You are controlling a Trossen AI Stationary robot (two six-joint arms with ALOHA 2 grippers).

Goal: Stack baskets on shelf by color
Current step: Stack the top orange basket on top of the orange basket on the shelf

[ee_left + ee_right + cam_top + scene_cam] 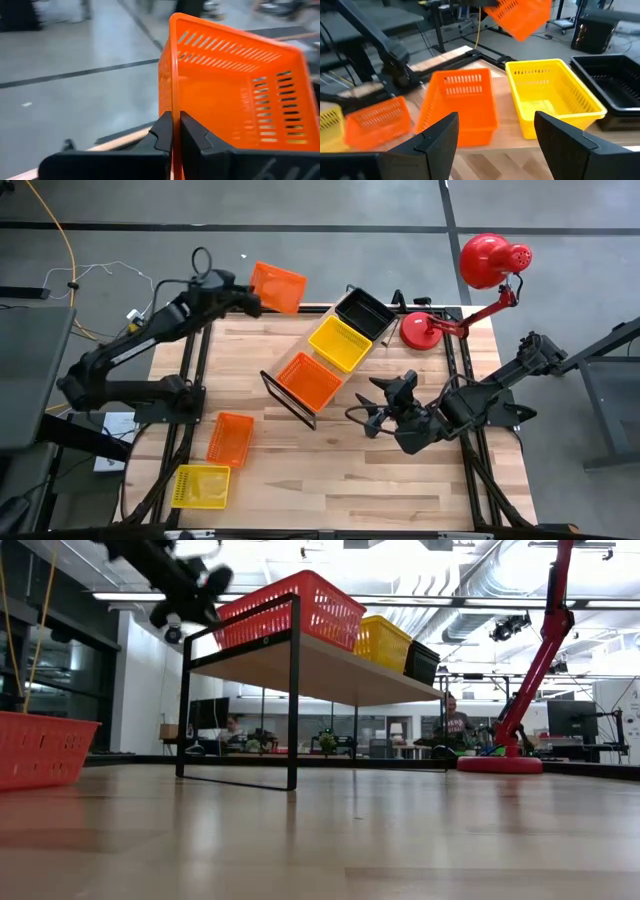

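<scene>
My left gripper [250,300] is shut on an orange basket [278,285], held in the air over the table's far edge, left of the shelf [330,670]. On the shelf sit, in a row, an orange basket [308,380], a yellow basket [340,343] and a black basket [364,313], each on its bottom. Another orange basket [231,438] and a yellow basket [201,485] lie on the tabletop at the near left. My right gripper [385,405] is open and empty, just right of the shelf's near end. My left gripper pinches one end wall of the orange basket at its rim [175,97], one finger [192,135] inside the basket and one finger [161,134] outside. The basket is lifted clear of table and shelf and tilted, its open side turned toward the gripper.
A red desk lamp [480,275] stands at the table's far right corner, its base [415,332] beside the black basket. The shelf's black wire frame [288,400] stands at its near end. People and desks show in the room beyond the table.
</scene>
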